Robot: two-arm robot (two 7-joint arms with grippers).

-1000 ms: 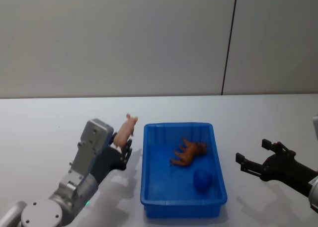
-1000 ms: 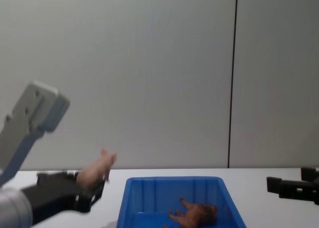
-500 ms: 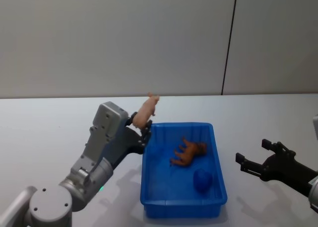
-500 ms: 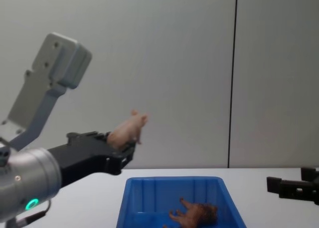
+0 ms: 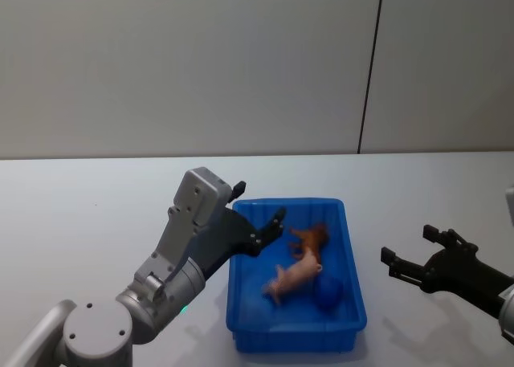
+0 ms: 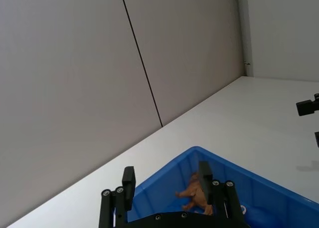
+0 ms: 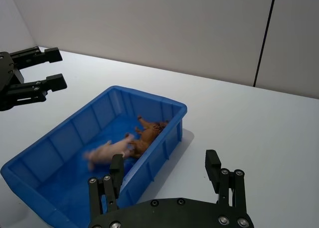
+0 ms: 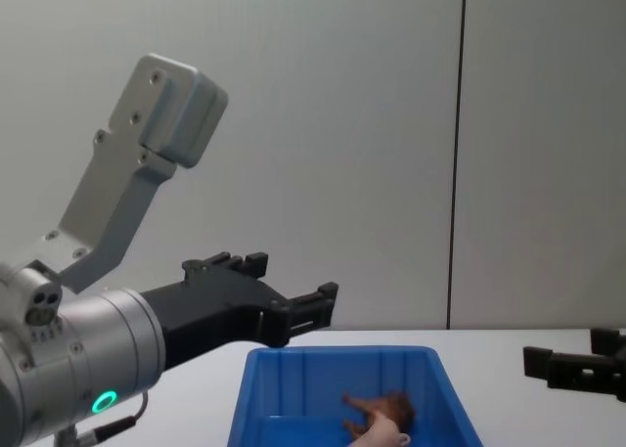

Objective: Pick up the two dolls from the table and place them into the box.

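Two dolls: both lie inside the box, close to its middle and toward the right wall.
Pig (image 5: 294, 275): pale pink, lying on its side on the box floor, its outline smeared; its head end touches or overlaps the brown animal, and I cannot tell which.
Brown animal (image 5: 311, 238): shaggy, reddish-brown, just behind the pig, nearer the far wall of the box.
Box (image 5: 241, 303): bright blue with ribbed inner walls, resting on the counter between my two arms.
Dark blue lump (image 5: 328, 291): sits on the box floor by the right wall, just beside the pig.
My left gripper (image 5: 259, 228): fingers spread wide and holding nothing, poised above the box's far-left corner and rim, pointing in across the box; from the chest view it hangs in the air above the box's left end (image 8: 293, 315).
My left arm (image 5: 189, 238): grey, rising from the lower left and angled toward the box.
My right gripper (image 5: 414, 258): fingers apart and holding nothing, low over the counter to the right of the box, well apart from it, pointing toward it.
Counter (image 5: 80, 214): plain white, carrying the box.
Wall (image 5: 201, 62): pale grey, with a dark vertical seam right of centre.
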